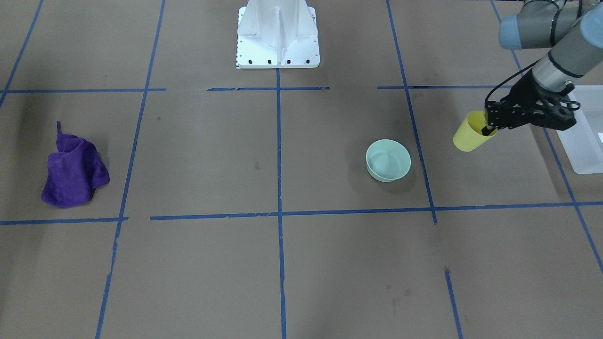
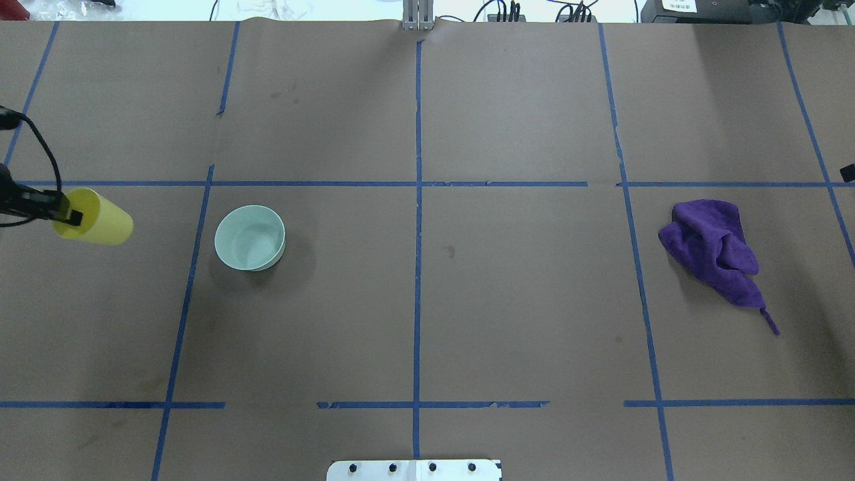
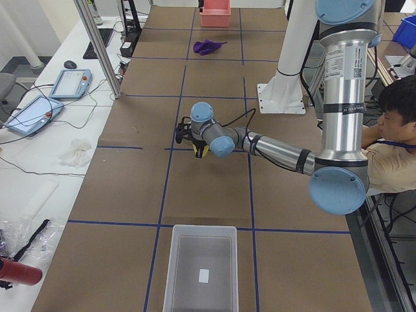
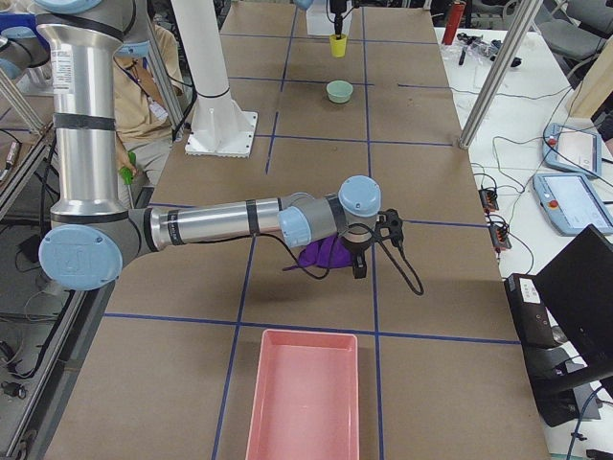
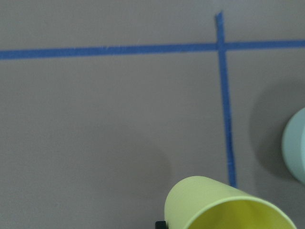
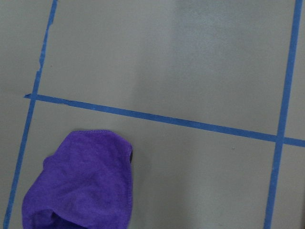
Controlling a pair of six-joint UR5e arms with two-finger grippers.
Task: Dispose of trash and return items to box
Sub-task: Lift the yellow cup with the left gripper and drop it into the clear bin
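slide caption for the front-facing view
Left gripper holds the yellow cup near the bin; mint bowl and purple cloth on the table.

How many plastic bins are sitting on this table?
2. A frosted white bin sits at the table's end on the robot's left. A pink bin sits at the opposite end. I see no others, though the arms could hide something small.

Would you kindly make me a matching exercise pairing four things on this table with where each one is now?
1 yellow cup
2 mint bowl
3 purple cloth
4 white bin

A crumpled on the robot's right side
B at the table's end on the robot's left
C tilted, gripped at its rim by the left gripper
D upright on the table, untouched

Pairs: 1-C, 2-D, 3-A, 4-B.
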